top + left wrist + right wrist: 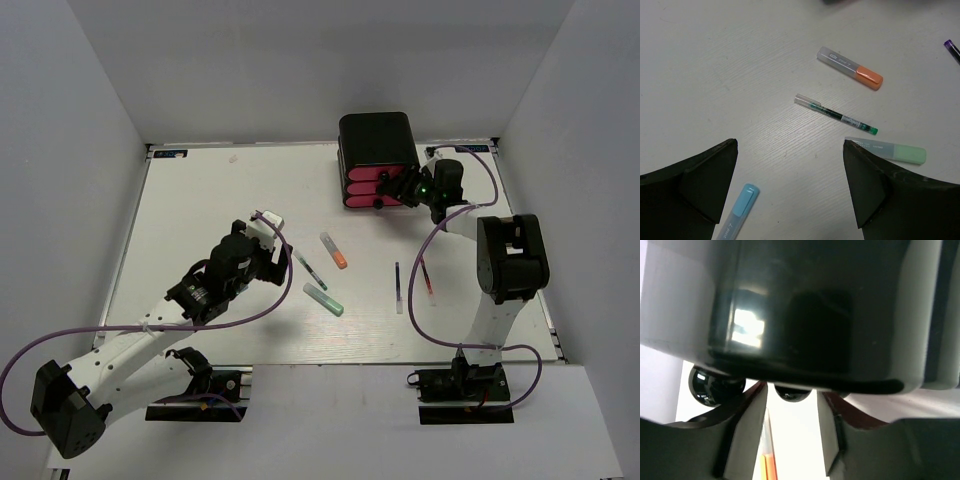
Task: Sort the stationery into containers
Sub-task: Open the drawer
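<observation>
Step in hand: opening a drawer, judged from the gripper position. No item is stowed.

1. Right gripper (790,405): positioned at the pink drawer fronts (362,190) of the glossy black cabinet (377,140). The jaws are set narrow, one on each side of a round black knob (790,393). Contact with the knob cannot be confirmed, nor which drawer it belongs to.
2. Left gripper (790,145): jaws wide, holding nothing, hanging over the table (200,200) above the light blue marker (738,210).
3. Stationery: all loose on the table, well apart from the cabinet. These are the orange marker (851,68), green pen (837,115), green marker (900,152), blue pen (398,287) and red pen (427,277).

Next move: clamp the knob squarely, then pull straight out along the drawer's travel. An off-axis pull may slip off the knob or drag the cabinet.
</observation>
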Controlling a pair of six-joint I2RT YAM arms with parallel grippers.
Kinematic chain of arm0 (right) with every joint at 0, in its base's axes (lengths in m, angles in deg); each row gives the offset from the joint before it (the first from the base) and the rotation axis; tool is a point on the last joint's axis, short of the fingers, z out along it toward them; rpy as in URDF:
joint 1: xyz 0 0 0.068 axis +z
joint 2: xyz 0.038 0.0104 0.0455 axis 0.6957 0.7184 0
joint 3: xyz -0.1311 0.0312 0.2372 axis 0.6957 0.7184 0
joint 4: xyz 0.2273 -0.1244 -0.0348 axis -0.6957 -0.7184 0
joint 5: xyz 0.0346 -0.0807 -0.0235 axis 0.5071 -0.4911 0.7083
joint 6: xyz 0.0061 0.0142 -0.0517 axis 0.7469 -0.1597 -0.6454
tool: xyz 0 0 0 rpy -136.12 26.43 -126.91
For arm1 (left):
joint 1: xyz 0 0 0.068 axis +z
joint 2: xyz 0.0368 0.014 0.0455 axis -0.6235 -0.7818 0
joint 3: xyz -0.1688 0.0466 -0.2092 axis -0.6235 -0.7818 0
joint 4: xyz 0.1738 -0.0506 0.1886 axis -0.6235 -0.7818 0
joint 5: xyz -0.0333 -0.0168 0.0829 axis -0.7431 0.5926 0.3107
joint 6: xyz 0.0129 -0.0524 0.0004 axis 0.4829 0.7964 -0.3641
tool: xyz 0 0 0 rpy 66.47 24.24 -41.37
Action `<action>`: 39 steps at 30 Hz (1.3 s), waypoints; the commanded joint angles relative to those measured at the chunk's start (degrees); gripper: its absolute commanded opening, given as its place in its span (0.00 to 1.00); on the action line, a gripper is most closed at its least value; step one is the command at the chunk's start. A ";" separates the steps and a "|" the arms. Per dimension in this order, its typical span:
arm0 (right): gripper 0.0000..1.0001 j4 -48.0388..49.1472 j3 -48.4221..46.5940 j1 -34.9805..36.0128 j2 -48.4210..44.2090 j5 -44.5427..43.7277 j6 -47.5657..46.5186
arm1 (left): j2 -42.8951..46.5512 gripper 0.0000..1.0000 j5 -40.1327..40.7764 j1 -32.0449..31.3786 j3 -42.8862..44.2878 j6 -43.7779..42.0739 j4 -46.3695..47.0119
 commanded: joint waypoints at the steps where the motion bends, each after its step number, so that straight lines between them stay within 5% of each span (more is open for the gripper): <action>1: 0.48 5.18 0.58 0.47 1.11 -1.40 2.15 | 0.24 0.96 -0.77 -0.17 -0.16 -0.44 -0.06; 12: 0.47 7.20 0.93 1.35 2.34 -2.55 4.18 | 0.24 0.96 -0.77 -0.17 -0.69 -0.97 -0.06; 20: 0.32 7.90 2.33 1.26 1.20 -3.34 4.00 | 0.24 0.96 -0.77 -0.17 -0.69 -0.97 0.47; 33: 0.30 9.75 18.16 1.17 -9.34 -2.64 1.37 | 0.24 0.96 -3.58 -0.17 -0.69 -0.44 0.99; 36: 0.35 10.19 20.44 1.17 -11.45 -2.72 1.28 | 0.77 0.96 -4.11 -0.17 -0.69 0.08 0.99; 39: 0.55 10.01 20.97 1.08 -12.07 -2.37 0.84 | 1.47 0.97 -4.99 -0.17 -1.30 2.62 2.74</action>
